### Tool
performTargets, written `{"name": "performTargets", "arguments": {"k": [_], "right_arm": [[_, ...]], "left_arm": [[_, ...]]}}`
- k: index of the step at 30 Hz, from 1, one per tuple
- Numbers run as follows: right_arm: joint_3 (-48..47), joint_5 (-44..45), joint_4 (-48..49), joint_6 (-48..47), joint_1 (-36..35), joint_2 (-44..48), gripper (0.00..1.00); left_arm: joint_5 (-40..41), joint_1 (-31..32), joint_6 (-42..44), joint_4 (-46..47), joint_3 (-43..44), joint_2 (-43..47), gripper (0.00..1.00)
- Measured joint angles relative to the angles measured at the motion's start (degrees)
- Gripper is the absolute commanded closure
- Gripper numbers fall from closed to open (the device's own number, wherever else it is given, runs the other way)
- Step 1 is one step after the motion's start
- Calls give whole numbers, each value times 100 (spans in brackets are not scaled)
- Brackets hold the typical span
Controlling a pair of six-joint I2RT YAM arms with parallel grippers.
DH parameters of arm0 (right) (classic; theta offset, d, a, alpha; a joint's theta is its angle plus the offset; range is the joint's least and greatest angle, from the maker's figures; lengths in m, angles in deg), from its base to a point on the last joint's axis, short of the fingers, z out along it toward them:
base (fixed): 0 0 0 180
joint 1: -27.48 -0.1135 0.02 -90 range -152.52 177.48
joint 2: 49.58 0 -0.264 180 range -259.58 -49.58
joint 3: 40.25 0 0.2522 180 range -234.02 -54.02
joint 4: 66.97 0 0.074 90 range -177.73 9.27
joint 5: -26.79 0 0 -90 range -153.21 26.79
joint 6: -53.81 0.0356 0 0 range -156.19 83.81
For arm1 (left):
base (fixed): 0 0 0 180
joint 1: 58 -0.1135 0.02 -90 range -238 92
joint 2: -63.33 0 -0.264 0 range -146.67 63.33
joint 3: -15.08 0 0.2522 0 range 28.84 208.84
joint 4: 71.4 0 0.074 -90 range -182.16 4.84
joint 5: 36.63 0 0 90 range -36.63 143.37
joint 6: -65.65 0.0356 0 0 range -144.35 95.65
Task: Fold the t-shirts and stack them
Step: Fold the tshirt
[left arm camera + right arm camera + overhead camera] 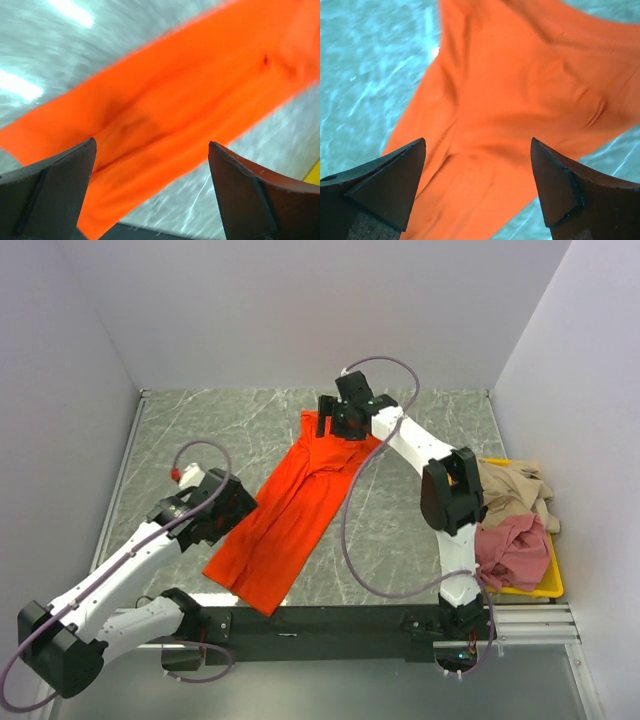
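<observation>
The orange-red t-shirt lies folded into a long strip, running diagonally from the far middle of the table to its near edge. My left gripper is open and empty beside the strip's left edge; the left wrist view shows the shirt below its fingers. My right gripper is open and empty over the strip's far end; the right wrist view shows the cloth between its fingertips. The dusty pink shirt and the beige shirt lie crumpled in the yellow bin.
The yellow plastic bin stands at the right edge of the marble table, beside the right arm. A black rail runs along the near edge. White walls close in the table on three sides.
</observation>
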Motion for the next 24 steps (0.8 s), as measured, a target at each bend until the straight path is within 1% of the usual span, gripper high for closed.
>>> {"name": "performTargets", "arguments": {"k": [3, 5, 9, 12, 15, 18, 24], "right_arm": [[501, 192, 52, 116, -304, 492, 9], [769, 254, 48, 214, -553, 599, 9], [1198, 254, 22, 424, -925, 494, 9], [1259, 249, -83, 509, -981, 247, 9], [1132, 278, -164, 566, -901, -87, 9], [763, 262, -251, 614, -785, -323, 9], [-417, 52, -459, 656, -463, -1086, 9]], "left_arm": [[-496, 192, 686, 476, -157, -197, 1], [-938, 321, 1049, 894, -400, -378, 1], [-1587, 595, 1580, 1394, -800, -857, 1], [-1882, 719, 1864, 1694, -907, -1130, 1], [-2168, 780, 2068, 2017, -962, -1421, 1], [-2433, 817, 2221, 2295, -988, -1827, 1], [-3077, 909, 2422, 2892, -833, -2487, 1]]}}
